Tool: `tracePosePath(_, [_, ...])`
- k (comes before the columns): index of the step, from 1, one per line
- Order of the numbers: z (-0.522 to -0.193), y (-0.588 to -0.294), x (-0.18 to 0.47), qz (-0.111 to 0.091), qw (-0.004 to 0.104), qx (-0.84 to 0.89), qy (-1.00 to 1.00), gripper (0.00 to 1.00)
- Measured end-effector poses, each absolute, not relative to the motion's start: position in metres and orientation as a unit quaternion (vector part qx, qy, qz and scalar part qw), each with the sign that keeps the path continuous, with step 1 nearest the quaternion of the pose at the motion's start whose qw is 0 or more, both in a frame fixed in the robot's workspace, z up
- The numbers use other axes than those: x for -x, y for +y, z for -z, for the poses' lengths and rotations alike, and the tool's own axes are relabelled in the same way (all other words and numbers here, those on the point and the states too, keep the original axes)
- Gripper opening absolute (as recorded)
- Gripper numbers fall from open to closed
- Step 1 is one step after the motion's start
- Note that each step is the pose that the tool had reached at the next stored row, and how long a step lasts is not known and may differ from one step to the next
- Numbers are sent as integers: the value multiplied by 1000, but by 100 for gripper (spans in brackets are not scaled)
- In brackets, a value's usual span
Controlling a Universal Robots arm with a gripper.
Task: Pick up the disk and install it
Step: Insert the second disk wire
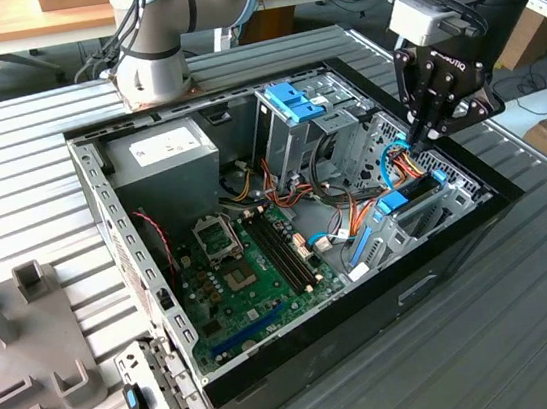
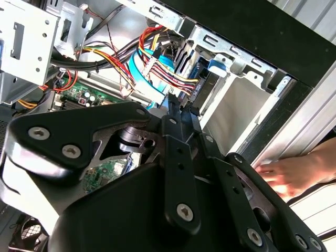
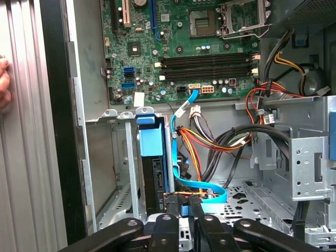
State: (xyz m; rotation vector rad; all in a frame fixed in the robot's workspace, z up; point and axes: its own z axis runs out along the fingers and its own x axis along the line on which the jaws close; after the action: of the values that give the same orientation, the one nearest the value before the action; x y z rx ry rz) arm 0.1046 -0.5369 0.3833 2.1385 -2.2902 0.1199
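The disk [image 1: 411, 193] is a black drive in a bright blue carrier, standing on edge in the metal bay at the case's corner on the exterior view's right. In the first wrist view the disk [image 3: 155, 181] shows its blue end tab and black body between the bay's rails. My gripper [image 1: 417, 143] hangs just above the disk's far end, by the blue and orange cables. Its fingertips [image 3: 184, 205] are slightly open with nothing between them, as in the second wrist view [image 2: 181, 107]. Whether they touch the disk I cannot tell.
The open computer case [image 1: 460, 240] lies on a ribbed metal table. Inside are a motherboard [image 1: 252, 268], a power supply [image 1: 161, 154] and a drive cage with a light-blue latch [image 1: 295, 101]. A grey bracket [image 1: 148, 398] lies outside. A person's hand [image 2: 294, 176] rests beside the case.
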Motion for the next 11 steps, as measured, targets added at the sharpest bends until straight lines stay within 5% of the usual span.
tracePosePath(11, [-383,-535,-108,-36,6,-682,-730,24])
